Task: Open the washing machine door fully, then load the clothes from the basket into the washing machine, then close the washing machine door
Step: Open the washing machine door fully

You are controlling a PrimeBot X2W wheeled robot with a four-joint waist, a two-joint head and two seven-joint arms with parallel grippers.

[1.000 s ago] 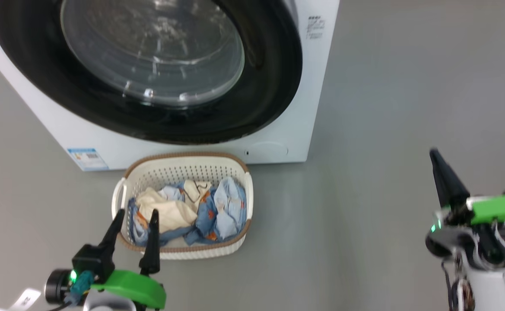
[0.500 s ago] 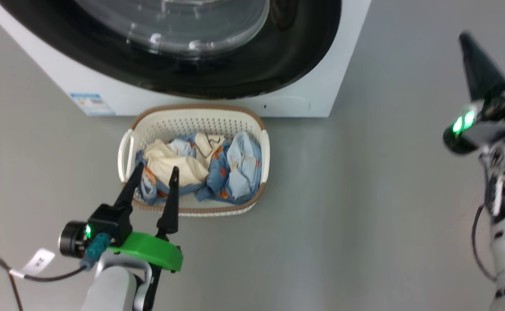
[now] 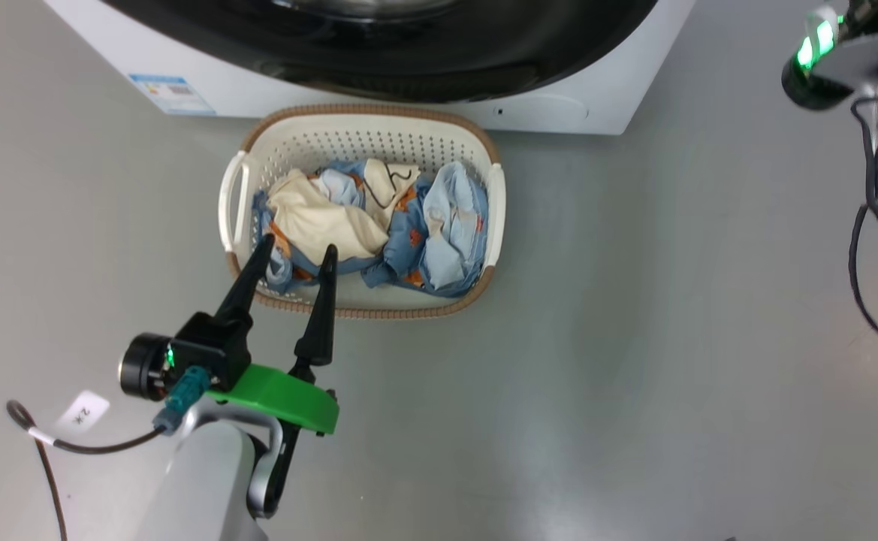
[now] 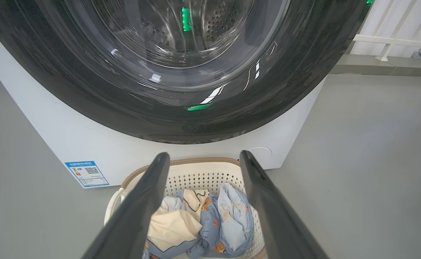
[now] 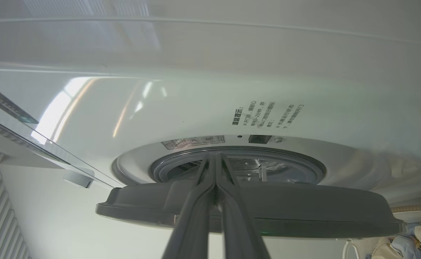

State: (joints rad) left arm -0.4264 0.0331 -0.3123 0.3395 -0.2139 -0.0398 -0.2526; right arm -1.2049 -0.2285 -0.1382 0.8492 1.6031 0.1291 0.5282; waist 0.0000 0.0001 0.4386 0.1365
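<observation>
The job is only just getting going: the washing machine door (image 5: pixel 304 212) is standing ajar, showing edge-on in the right wrist view with a gap between it and the washing machine (image 3: pixel 611 83), so it is needing a full swing open. The right gripper (image 5: pixel 215 160) is pointing at that gap with its jaws pressed together; whether it is touching the door I cannot tell. The clothes (image 3: pixel 378 225) are all lying in the basket (image 3: pixel 367 113), which is sitting on the floor just in front of the machine, open side facing up, its long axis running side to side along the machine's front, a handle at each end. The left gripper (image 3: pixel 297 244) is hovering over the basket's near-left rim, jaws apart and holding nothing. Loading and closing are both waiting.
</observation>
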